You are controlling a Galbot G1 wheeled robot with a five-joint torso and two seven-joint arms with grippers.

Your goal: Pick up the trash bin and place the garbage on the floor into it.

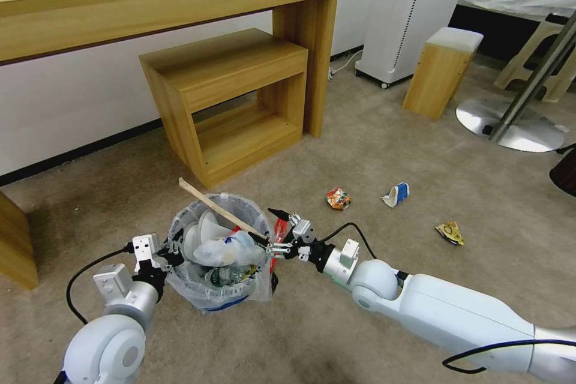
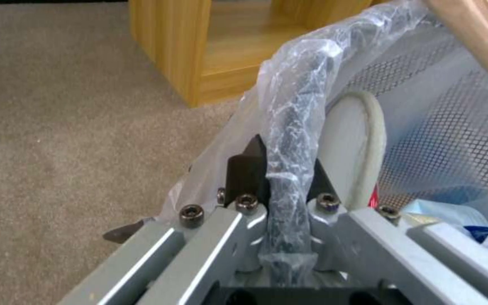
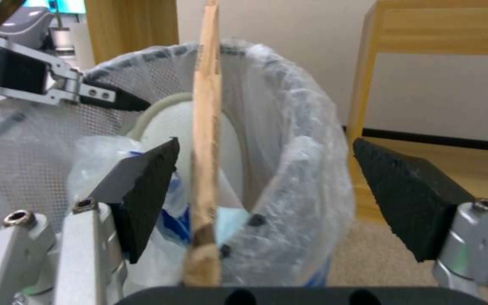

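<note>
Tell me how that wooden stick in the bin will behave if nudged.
The wooden stick looks stiff and light. It leans across the trash bin rim with one end overhanging, so a nudge would probably pivot or tip it out. The right gripper stands open beside it.

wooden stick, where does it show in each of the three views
Head view: the wooden stick lies slanted across the trash bin, its far end poking past the rim toward the wooden shelf unit.
Left wrist view: a short length of it crosses the upper right corner, above the mesh wall.
Right wrist view: it stands upright in the middle, between the open jaws.
Shared landmark: the bin's bag-covered rim.
</note>
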